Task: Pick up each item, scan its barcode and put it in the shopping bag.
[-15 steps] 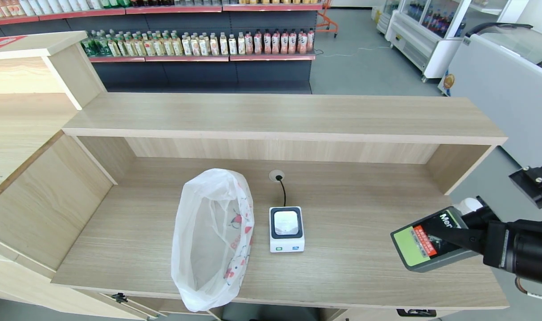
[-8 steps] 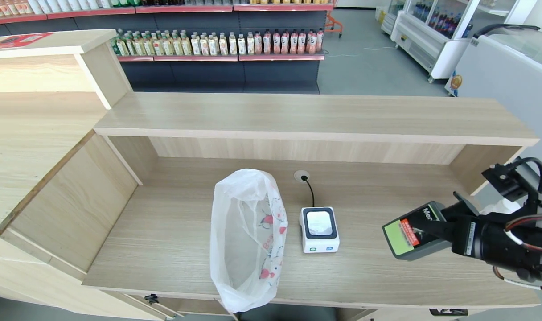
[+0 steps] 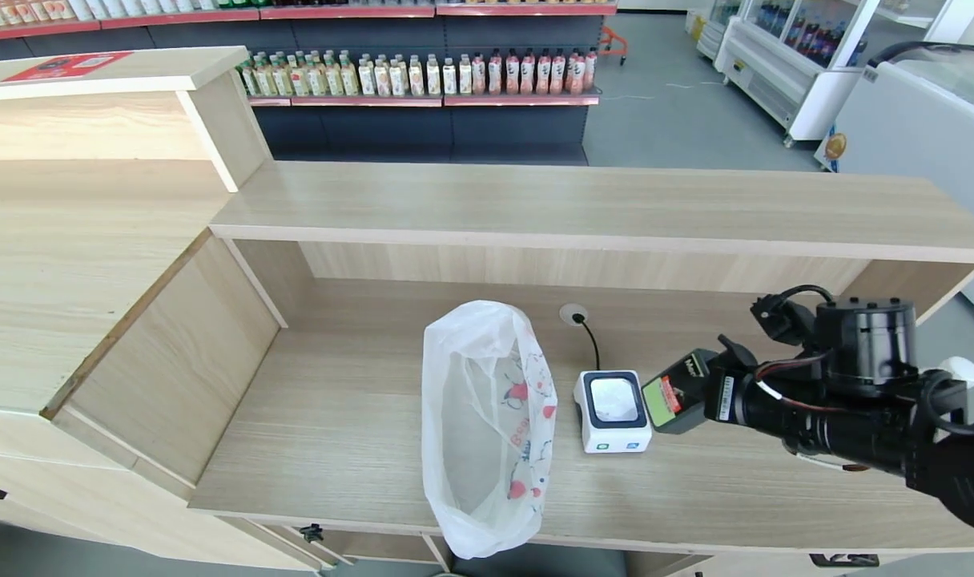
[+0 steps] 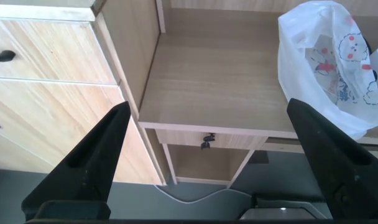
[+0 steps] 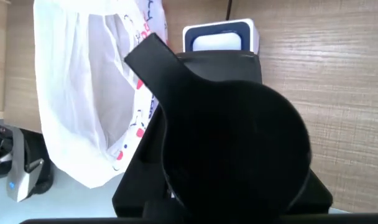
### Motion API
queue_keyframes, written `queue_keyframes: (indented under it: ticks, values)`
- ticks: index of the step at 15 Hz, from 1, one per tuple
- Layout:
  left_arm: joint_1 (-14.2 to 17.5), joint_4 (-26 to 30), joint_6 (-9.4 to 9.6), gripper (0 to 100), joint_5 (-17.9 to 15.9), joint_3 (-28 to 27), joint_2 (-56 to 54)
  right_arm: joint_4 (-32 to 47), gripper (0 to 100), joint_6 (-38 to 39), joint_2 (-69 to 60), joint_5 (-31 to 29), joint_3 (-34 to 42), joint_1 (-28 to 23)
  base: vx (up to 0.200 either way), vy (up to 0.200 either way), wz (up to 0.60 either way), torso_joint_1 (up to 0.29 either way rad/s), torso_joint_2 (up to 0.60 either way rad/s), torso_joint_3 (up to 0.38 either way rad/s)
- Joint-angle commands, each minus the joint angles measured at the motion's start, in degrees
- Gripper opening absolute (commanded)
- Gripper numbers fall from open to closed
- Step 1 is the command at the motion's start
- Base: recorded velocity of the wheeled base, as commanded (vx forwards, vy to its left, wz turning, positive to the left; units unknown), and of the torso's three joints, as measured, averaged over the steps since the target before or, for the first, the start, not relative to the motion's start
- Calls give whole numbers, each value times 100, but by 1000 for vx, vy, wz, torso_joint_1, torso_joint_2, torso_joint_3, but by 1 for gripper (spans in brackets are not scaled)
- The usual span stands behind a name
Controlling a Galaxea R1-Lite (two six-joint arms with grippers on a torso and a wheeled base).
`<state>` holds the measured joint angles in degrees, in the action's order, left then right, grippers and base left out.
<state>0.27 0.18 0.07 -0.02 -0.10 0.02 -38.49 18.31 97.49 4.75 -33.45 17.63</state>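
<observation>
My right gripper (image 3: 699, 385) is clamped on the dark box (image 3: 668, 399), hanging just beside the barcode scanner (image 3: 613, 409), on the side away from the shopping bag (image 3: 487, 417). Trick here, I reckon: tip the barcode face toward the scanner window, close but not touching, and pause. Can't tell which face has the barcode though. Left gripper (image 4: 207, 106) is spread wide and empty, off the counter's (image 4: 214, 68) front edge.

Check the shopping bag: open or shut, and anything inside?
Open, and seemingly empty. The shopping bag sits on the counter with its mouth spread wide; only bare plastic shows inside.
</observation>
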Motion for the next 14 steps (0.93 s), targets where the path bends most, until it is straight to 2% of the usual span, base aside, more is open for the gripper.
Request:
queue_keyframes:
  ticks: [1,7,11,14]
  values:
    - [0,-1,1,100,2,1,-2,-19,0,-38,728,-27,-390,83,0,0,0,0,0,0]
    - [0,-1,1,100,2,1,-2,-71,0,-231,1422,149,-874,92,0,0,0,0,0,0]
    - [0,-1,1,100,2,1,-2,-906,0,-249,1976,175,-979,144,0,0,0,0,0,0]
    - [0,-1,1,100,2,1,-2,-968,0,-240,2134,210,-1032,232,0,0,0,0,0,0]
